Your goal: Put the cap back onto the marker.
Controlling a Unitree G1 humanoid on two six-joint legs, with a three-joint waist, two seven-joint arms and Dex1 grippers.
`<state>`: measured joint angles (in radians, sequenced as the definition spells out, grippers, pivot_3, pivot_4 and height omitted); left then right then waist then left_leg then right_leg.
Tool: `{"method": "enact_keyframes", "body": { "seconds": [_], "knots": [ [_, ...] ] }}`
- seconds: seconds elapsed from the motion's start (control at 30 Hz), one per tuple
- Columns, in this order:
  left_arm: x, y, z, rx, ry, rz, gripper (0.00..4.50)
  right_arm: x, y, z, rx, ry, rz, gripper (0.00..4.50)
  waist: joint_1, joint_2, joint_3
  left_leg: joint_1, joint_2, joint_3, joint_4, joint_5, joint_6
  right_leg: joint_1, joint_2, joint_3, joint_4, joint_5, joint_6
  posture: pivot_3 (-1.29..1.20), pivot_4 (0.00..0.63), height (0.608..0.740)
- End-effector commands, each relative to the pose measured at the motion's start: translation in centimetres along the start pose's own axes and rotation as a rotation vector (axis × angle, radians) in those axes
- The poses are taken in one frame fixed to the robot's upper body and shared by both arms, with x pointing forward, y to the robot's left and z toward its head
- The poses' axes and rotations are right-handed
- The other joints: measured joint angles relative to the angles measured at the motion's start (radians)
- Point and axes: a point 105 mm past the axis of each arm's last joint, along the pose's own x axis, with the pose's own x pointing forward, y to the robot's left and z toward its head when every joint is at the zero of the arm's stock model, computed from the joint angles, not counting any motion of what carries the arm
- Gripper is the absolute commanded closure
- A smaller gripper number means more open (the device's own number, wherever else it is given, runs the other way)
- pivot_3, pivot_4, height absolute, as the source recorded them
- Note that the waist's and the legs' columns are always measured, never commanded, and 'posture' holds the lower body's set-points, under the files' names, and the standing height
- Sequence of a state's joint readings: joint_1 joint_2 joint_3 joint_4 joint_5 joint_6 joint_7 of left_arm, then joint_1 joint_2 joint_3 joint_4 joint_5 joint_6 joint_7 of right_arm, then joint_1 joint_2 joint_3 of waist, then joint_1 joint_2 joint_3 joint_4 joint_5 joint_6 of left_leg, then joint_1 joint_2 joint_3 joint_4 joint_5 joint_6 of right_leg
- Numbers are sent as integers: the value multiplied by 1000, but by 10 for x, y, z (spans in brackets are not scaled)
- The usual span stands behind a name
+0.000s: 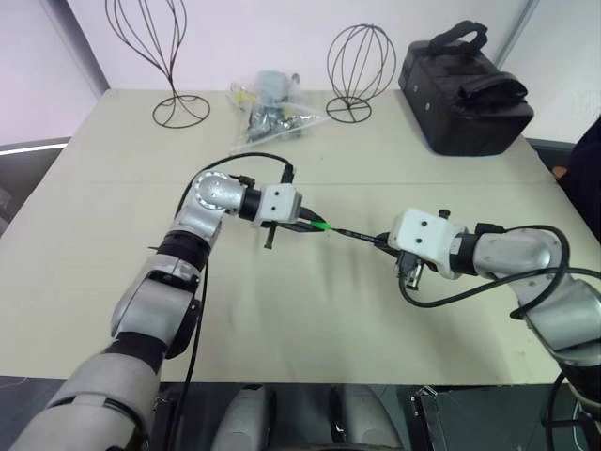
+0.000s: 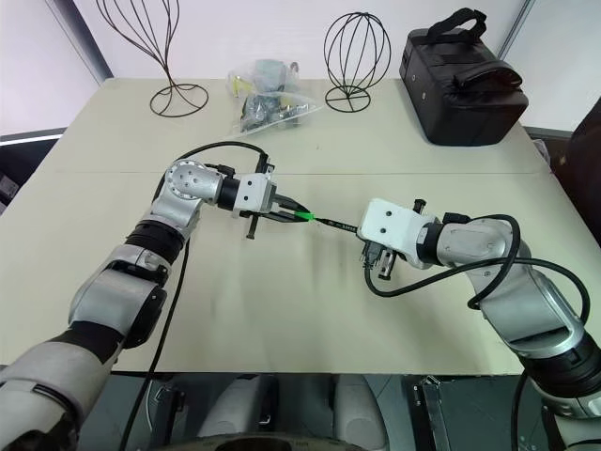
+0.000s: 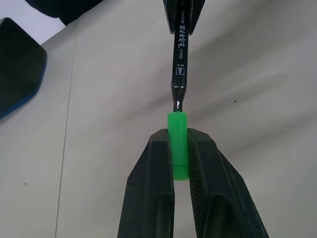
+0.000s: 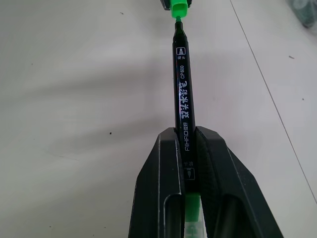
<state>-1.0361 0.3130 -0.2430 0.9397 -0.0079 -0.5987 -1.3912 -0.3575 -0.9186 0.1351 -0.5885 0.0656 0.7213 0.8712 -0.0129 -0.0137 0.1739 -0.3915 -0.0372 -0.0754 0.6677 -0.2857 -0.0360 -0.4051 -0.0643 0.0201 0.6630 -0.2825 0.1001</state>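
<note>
Left claw (image 3: pixel 179 148) pinches cap (image 3: pixel 178 144); right claw (image 4: pixel 188 148) levels marker (image 4: pixel 184 99) at it

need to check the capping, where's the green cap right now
The cap is clamped in the left gripper, held above the table near its middle, with its open end at the tip of the marker held by the right gripper.

Cap (image 1: pixel 320 225) in left gripper (image 1: pixel 313 225), marker (image 1: pixel 357 235) in right gripper (image 1: pixel 383 241), tip at cap mouth, above worktop (image 1: pixel 376 150); bag (image 1: pixel 465 89) behind right.
</note>
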Motion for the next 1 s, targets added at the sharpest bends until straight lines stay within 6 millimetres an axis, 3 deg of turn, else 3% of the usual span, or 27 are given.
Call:
{"method": "enact_keyframes", "body": {
  "seconds": [0.03, 1.0],
  "knots": [
    [0, 7, 7, 47, 0, 8, 4500, -6, -4, 12, -37, -34, -22, 4428, 0, 0, 0, 0, 0, 0, 0, 0, 0, 0, 0, 0, 0, 0, 0, 0, 150, 740],
    [0, 5, 4, 66, 13, 2, 4500, -6, -3, 14, -27, -34, -18, 4428, 0, 0, 0, 0, 0, 0, 0, 0, 0, 0, 0, 0, 0, 0, 0, 0, 150, 740]
  ]
}}
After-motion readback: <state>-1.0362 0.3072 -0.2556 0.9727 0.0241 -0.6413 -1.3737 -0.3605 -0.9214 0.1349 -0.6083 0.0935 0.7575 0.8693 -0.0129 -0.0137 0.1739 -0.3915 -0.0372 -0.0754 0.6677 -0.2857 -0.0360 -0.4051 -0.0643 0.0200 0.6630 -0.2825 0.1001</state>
